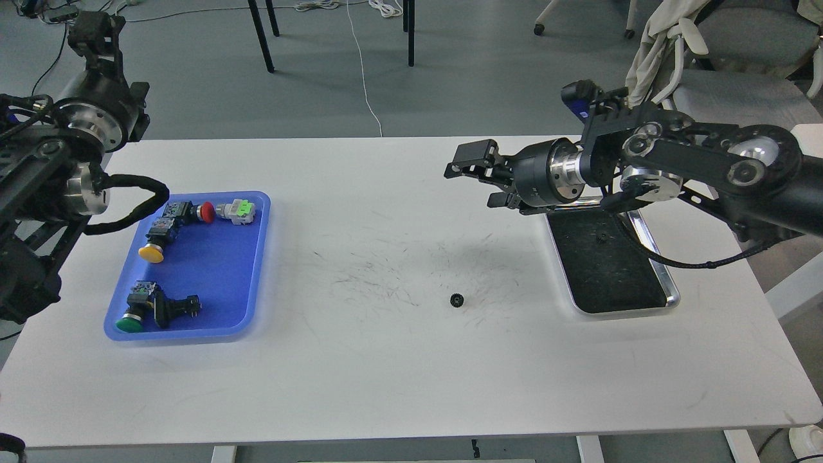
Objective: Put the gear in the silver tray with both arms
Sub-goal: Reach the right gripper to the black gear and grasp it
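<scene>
The gear (456,299) lay flat on the worktop (398,360), a small black toothed wheel amid grey scuff marks, untouched and well apart from both my arms. Nothing held it, so I judged the step in hand to be the reach before the pick.

My right pincer (468,175) hung above the worktop, up and to the right of the gear, pointing left, its fingers spread and empty. The next move, as I read it, called for tipping that pincer downward and bringing it over the gear with the fingers either side of the teeth; the wheel was thin and lay flush, so the close would need to come very near the surface.

The silver tray (669,290) sat just right of the gear's patch, its upper edge hidden under my right wrist. On its dark bottom was one small dark speck (602,238), perhaps another gear, though it was too small to be sure.

My left pincer (96,32) stood raised far off at the left edge, seen end-on and dark; I could not tell whether it was open.

Below it the blue tray (254,276) held push-button switches: a red one (206,211), a yellow one (150,254), a green one (130,323) and a pale unit with a green cap (236,211).
</scene>
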Controlling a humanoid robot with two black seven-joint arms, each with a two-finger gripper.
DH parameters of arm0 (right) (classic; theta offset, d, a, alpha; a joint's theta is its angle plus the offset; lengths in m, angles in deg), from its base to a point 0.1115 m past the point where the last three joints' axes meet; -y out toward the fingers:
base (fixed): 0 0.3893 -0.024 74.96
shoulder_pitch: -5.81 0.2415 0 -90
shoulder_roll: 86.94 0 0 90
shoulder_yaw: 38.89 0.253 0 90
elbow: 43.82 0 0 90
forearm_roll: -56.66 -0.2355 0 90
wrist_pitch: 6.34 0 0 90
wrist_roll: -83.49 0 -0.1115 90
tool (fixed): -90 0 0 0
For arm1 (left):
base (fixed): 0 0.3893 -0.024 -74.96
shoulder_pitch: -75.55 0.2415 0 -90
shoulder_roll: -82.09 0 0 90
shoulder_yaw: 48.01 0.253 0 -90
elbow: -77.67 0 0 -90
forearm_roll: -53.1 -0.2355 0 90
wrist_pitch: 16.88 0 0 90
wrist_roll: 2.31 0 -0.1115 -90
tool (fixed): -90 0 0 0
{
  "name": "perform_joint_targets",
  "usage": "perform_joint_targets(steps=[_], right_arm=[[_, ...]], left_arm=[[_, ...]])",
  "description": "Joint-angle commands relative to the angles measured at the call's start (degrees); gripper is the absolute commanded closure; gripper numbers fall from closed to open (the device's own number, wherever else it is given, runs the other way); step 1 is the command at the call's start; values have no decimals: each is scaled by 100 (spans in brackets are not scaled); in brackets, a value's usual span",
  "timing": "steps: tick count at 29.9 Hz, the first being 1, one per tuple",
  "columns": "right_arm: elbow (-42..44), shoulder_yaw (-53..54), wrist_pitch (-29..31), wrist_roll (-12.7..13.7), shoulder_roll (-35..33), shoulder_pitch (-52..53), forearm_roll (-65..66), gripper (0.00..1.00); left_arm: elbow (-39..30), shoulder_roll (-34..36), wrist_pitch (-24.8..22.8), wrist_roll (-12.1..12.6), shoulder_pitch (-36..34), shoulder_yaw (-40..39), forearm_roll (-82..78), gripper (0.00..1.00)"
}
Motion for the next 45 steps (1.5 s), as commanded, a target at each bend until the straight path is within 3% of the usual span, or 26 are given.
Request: perform_joint_targets(steps=[1, 5, 16, 29, 37, 45], right_arm=[[265, -940, 20, 8, 986, 259, 211, 4], [748, -1408, 28, 8, 1718, 242, 203, 4], [1382, -1857, 748, -1, 1718, 49, -42, 4], [1470, -1848, 758, -1, 1718, -224, -342, 5], [1408, -1857, 798, 166, 1718, -241, -342, 11], [1338, -1874, 798, 350, 1718, -162, -324, 26]], left_arm=[[1, -35, 27, -99, 87, -12, 184, 2], [1, -26, 27, -107, 87, -46, 631, 2], [-34, 61, 27, -274, 96, -416, 764, 2], [-192, 141, 45, -468, 228, -433, 773, 2], [-245, 132, 71, -468, 351, -477, 773, 2], [-429, 114, 221, -511, 439, -477, 773, 2]])
